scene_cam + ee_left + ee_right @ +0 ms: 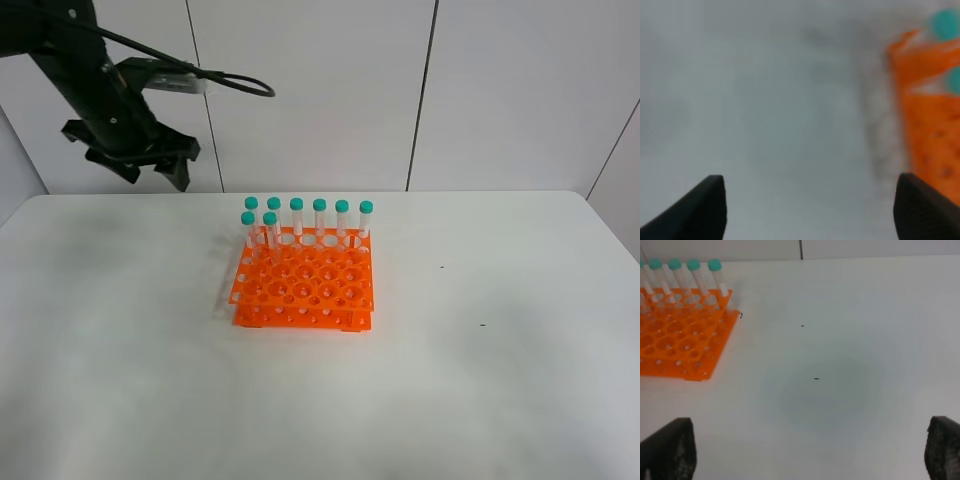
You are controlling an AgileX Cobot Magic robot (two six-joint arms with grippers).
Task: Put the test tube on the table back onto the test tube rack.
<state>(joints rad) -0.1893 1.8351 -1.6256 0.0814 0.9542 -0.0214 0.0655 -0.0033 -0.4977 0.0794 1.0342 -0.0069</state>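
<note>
The orange test tube rack (305, 285) stands on the white table (120, 350), a little behind its middle. Several teal-capped tubes (319, 215) stand upright along its back row, and two more (270, 228) stand in the second row at the left. I see no test tube lying on the table. My left gripper (155, 175) hangs high above the table's far left, open and empty. In the left wrist view it (810, 185) is open over bare table, with the blurred rack (930, 125) to one side. My right gripper (807, 440) is open and empty, with the rack (680, 340) off to one side.
Grey wall panels (320, 90) stand behind the table. A black cable (235, 82) loops from the left arm. Small dark specks (816, 378) mark the table to the right of the rack. My right arm does not show in the high view.
</note>
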